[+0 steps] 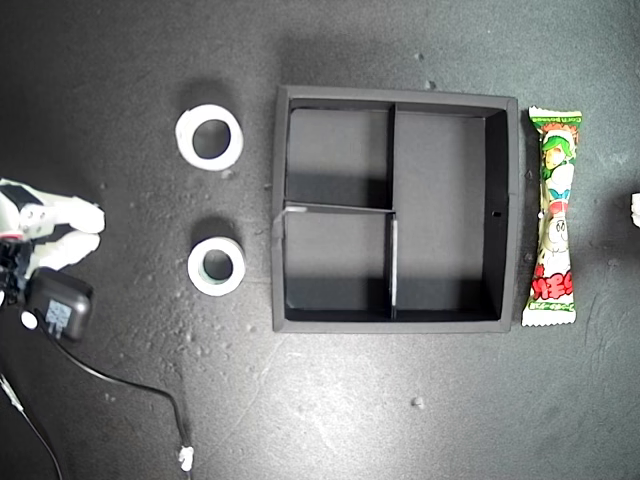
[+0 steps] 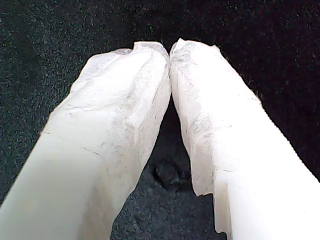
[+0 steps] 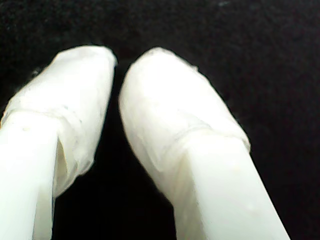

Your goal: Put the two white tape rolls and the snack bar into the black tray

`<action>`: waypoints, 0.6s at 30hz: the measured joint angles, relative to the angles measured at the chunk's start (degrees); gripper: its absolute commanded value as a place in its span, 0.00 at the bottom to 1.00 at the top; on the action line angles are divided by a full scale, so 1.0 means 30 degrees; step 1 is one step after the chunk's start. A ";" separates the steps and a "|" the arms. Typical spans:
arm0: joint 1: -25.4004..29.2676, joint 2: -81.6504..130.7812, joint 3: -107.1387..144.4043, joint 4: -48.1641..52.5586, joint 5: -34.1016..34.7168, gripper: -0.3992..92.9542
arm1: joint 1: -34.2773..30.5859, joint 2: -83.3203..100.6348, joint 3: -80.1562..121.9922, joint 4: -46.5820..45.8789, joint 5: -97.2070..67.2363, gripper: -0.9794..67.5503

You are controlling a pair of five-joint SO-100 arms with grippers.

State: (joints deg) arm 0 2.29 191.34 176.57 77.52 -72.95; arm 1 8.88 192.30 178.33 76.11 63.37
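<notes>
The black tray [image 1: 510, 215] lies in the middle of the dark mat, all three compartments bare. Two white tape rolls lie apart from it toward the exterior view's left, one [image 1: 209, 137] farther back and one with a greyish core [image 1: 216, 265] nearer. The snack bar [image 1: 554, 215] lies along the tray's wall on the exterior view's right. My first gripper [image 2: 170, 50] is shut, tips touching, nothing held. My second gripper [image 3: 118, 65] is shut and holds nothing, over bare mat. A white gripper [image 1: 80, 232] sits at the exterior view's left edge; I cannot tell which arm it is.
A black boxy part [image 1: 58, 305] with a thin cable [image 1: 150, 385] trailing toward the front sits at the exterior view's left edge. A white sliver [image 1: 635, 208] shows at that view's right edge. Small specks dot the mat [image 1: 417, 402].
</notes>
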 measured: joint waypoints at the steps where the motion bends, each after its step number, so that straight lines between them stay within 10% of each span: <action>1: 0.0000 0.0000 0.0000 0.0000 0.0000 0.00 | 0.0000 0.0000 0.0000 0.0000 0.0000 0.01; 7: -0.2490 0.0000 0.0029 -0.2549 0.0410 0.00 | 0.4453 -0.0146 0.0000 -0.0088 0.1963 0.01; 18: -0.2725 0.0000 0.0029 -0.3340 0.0703 0.01 | 0.4893 -0.0146 0.0000 -0.0410 0.1904 0.01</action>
State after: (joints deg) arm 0 -5.89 191.34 176.66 67.50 -70.84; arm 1 23.55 191.87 178.33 74.88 69.08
